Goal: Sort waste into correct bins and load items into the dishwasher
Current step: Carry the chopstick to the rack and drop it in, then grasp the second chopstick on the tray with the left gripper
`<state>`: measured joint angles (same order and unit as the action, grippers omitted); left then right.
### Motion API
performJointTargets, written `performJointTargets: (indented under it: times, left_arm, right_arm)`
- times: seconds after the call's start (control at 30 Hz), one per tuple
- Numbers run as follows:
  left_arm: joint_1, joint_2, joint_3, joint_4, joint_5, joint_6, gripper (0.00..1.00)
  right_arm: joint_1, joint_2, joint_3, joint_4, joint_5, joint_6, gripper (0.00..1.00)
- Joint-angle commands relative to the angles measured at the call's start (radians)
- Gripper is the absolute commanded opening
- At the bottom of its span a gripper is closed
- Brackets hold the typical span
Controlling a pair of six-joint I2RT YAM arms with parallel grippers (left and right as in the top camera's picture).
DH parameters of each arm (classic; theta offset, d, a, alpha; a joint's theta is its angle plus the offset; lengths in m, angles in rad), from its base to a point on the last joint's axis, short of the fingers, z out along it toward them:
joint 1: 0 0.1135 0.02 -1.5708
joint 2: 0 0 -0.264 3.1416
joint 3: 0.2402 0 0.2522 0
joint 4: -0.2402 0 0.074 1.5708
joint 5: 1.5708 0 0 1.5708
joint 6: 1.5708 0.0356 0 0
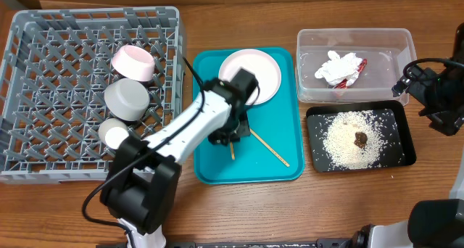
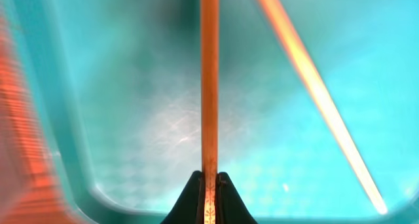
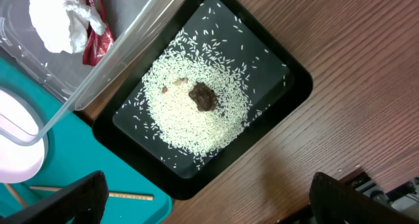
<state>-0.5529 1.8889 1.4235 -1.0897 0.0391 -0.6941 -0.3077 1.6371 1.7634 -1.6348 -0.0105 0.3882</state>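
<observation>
My left gripper (image 1: 230, 137) is low over the teal tray (image 1: 217, 168), shut on one wooden chopstick (image 2: 209, 86). The second chopstick (image 1: 270, 148) lies loose beside it and also shows in the left wrist view (image 2: 314, 86). The white plate (image 1: 254, 74) lies at the back of the tray. The pink dish (image 1: 134, 62), metal bowl (image 1: 126, 99) and white cup (image 1: 114, 134) sit in the grey rack (image 1: 43, 96). Tissue (image 1: 339, 67) and red wrapper (image 1: 360, 68) lie in the clear tub (image 1: 355, 38). Rice (image 1: 348, 143) and the brown lump (image 1: 360, 138) lie in the black tray (image 1: 407, 143). My right gripper (image 1: 420, 92) is open and empty, raised over the right side.
The right wrist view looks down on the black tray (image 3: 288, 73), rice (image 3: 177, 126), lump (image 3: 203, 96), a corner of the clear tub (image 3: 131, 34) and bare wooden table (image 3: 353, 106). The rack stands close against the teal tray's left edge.
</observation>
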Motion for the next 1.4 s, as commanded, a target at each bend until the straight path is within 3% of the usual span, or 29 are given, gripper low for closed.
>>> performJointTargets:
  times: [0.0, 0.1, 0.3, 0.5, 0.57, 0.7, 1.03, 1.37]
  left_arm:
    - [0.043, -0.072, 0.153, -0.092, -0.098, 0.138, 0.04]
    - [0.106, -0.077, 0.263, -0.198, -0.179, 0.159, 0.04]
    - [0.275, -0.077, 0.306, -0.267, -0.164, 0.251, 0.04]
    - [0.362, -0.077, 0.305, -0.253, 0.092, 0.417, 0.05]
    - [0.356, -0.077, 0.305, -0.253, 0.121, 0.417, 0.19]
    - [0.308, -0.077, 0.288, -0.238, 0.134, 0.377, 0.39]
    - [0.161, -0.077, 0.029, -0.058, 0.107, 0.15, 0.4]
    - [0.146, -0.077, -0.154, 0.078, -0.018, 0.061, 0.44]
  right_arm:
    - [-0.002, -0.014, 0.022, 0.005, 0.01, -0.003, 1.0]
    - [-0.002, -0.014, 0.022, 0.005, 0.01, -0.003, 1.0]
    - [-0.002, -0.014, 0.022, 0.005, 0.01, -0.003, 1.0]
    - [-0.002, -0.014, 0.022, 0.006, 0.01, -0.003, 1.0]
    - [-0.002, -0.014, 0.022, 0.006, 0.01, -0.003, 1.0]
    - [-0.002, -0.014, 0.022, 0.006, 0.01, -0.002, 1.0]
    - [-0.002, -0.014, 0.022, 0.005, 0.01, -0.003, 1.0]
    - [-0.002, -0.014, 0.022, 0.005, 0.01, -0.003, 1.0]
